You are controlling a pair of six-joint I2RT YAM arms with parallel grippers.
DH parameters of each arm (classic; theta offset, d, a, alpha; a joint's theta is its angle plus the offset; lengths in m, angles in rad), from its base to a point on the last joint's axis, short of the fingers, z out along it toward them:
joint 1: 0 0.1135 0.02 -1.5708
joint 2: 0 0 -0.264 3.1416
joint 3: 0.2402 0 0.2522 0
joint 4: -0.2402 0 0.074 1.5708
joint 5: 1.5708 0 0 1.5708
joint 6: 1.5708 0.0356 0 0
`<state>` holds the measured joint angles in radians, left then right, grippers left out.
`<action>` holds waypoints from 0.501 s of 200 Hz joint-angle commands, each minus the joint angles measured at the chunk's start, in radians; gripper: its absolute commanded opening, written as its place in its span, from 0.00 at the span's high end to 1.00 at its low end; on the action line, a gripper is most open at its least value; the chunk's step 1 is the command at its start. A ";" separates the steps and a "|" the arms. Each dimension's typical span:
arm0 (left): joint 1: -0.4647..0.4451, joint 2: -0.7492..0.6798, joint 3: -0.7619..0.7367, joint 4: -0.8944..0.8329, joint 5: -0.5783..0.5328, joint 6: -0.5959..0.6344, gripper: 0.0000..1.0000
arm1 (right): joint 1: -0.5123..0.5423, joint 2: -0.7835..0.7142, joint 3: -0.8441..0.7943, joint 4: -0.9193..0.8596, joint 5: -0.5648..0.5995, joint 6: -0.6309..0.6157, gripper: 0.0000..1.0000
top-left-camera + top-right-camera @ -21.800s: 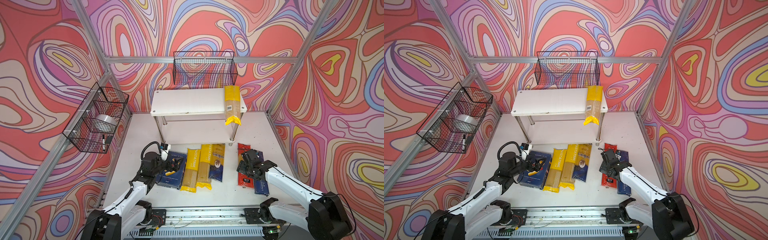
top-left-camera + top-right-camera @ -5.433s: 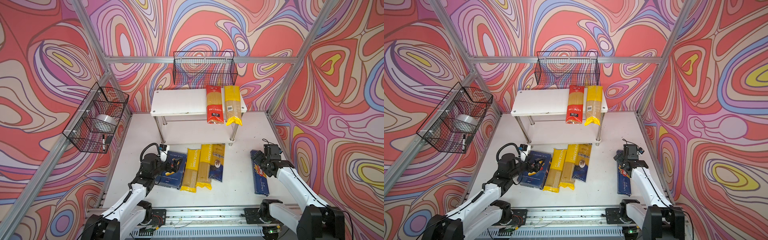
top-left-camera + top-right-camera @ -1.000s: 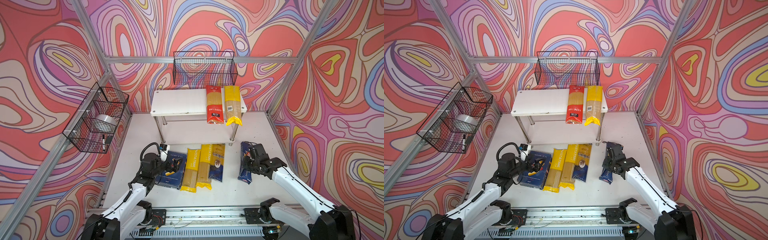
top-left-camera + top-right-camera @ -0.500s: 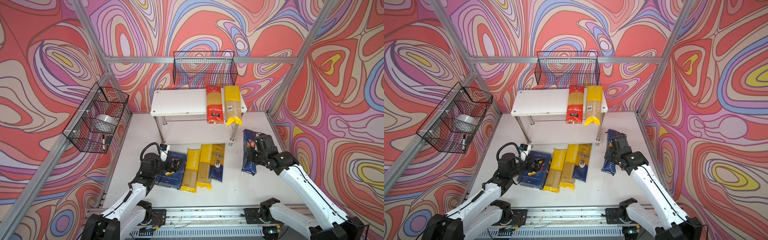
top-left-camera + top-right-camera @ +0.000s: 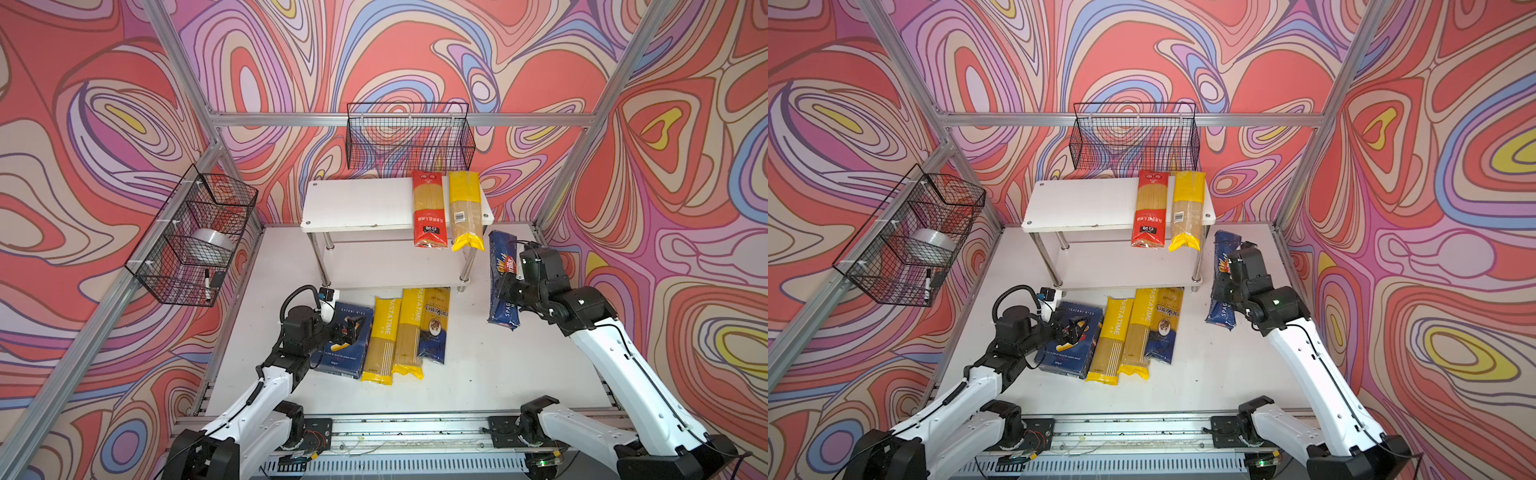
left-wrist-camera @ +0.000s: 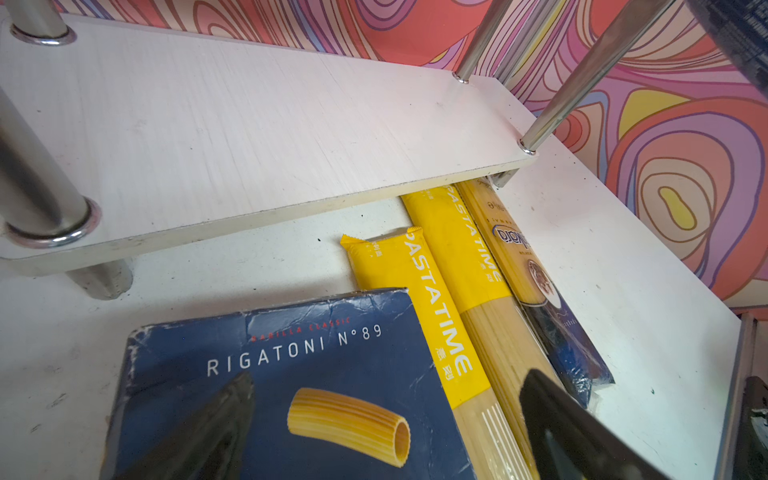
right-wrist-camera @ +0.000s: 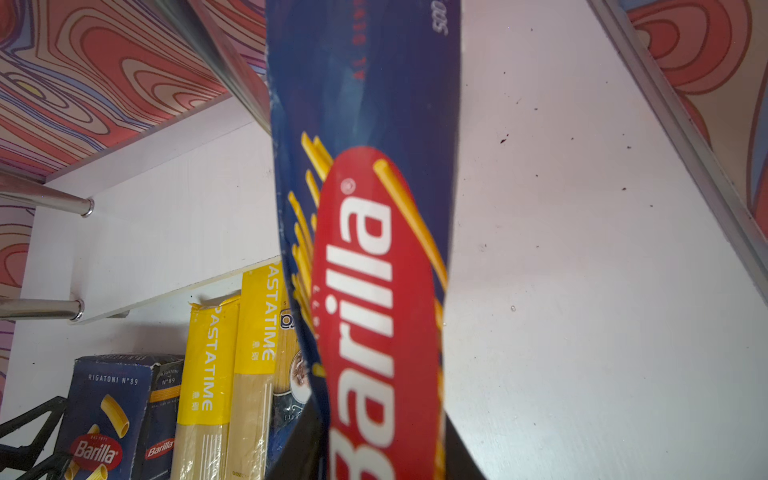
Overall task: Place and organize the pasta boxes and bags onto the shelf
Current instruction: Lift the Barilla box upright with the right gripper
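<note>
Dark blue and stamped with a red Barilla logo, the long spaghetti box [image 5: 500, 257] [image 5: 1225, 249] [image 7: 374, 208] is clamped near its middle between the two jaws of the right end effector [image 5: 509, 286] [image 5: 1223, 286]. The box is held lengthwise off the white tabletop [image 5: 478, 365], just to the right of the shelf [image 5: 353, 203] [image 5: 1079, 203]. In both top views its far end sits close to the shelf's front right leg.

On the shelf's top board, a red bag [image 5: 430, 212] and a yellow bag [image 5: 465, 208] lie side by side at the right end, and both hang over the front edge. The lower board [image 5: 374, 266] carries nothing that can be seen.

In front of the shelf, four packs lie in a row on the tabletop. From left to right they are the wide rigatoni box [image 5: 345, 353] [image 5: 1067, 353] [image 6: 291, 357], two yellow bags marked PASTATIME [image 5: 384, 336] [image 5: 409, 332], and the gold-and-navy ankara bag [image 5: 434, 328]. The far ends of the second yellow bag and the ankara bag are tucked under the front edge of the lower board, while the first yellow bag stops short of it.

The left end effector [image 5: 353, 328] [image 5: 1073, 328] [image 6: 390, 432] hangs over the face of the rigatoni box with its jaws spread wide and gripping nothing. Its fingertips [image 6: 224, 415] are clear of the carton.
</note>
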<state>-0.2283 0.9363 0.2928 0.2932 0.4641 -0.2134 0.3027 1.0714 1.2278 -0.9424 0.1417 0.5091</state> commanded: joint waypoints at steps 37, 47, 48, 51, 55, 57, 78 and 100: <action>-0.003 -0.016 0.019 -0.009 -0.008 0.005 0.00 | 0.006 0.013 0.199 0.073 0.065 -0.075 0.83; -0.002 -0.015 0.018 -0.008 -0.008 0.005 0.00 | 0.006 0.023 0.228 0.066 0.070 -0.083 0.83; -0.003 -0.015 0.019 -0.008 -0.007 0.005 0.00 | 0.006 0.023 0.231 0.066 0.070 -0.084 0.83; -0.002 -0.015 0.019 -0.008 -0.007 0.005 0.00 | 0.005 0.026 0.240 0.065 0.072 -0.087 0.83; -0.002 -0.015 0.020 -0.009 -0.007 0.004 0.00 | 0.006 0.031 0.251 0.062 0.072 -0.092 0.83; -0.003 -0.016 0.020 -0.010 -0.006 0.005 0.00 | 0.005 0.032 0.257 0.062 0.072 -0.094 0.83; -0.003 -0.021 0.020 -0.014 -0.006 0.006 0.00 | 0.005 0.050 0.319 0.057 0.069 -0.111 0.83; -0.003 -0.024 0.018 -0.011 -0.007 0.006 0.00 | 0.006 0.075 0.392 0.060 0.051 -0.131 0.83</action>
<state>-0.2283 0.9302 0.2928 0.2836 0.4633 -0.2134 0.3027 1.1454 1.5143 -0.9897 0.1791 0.4225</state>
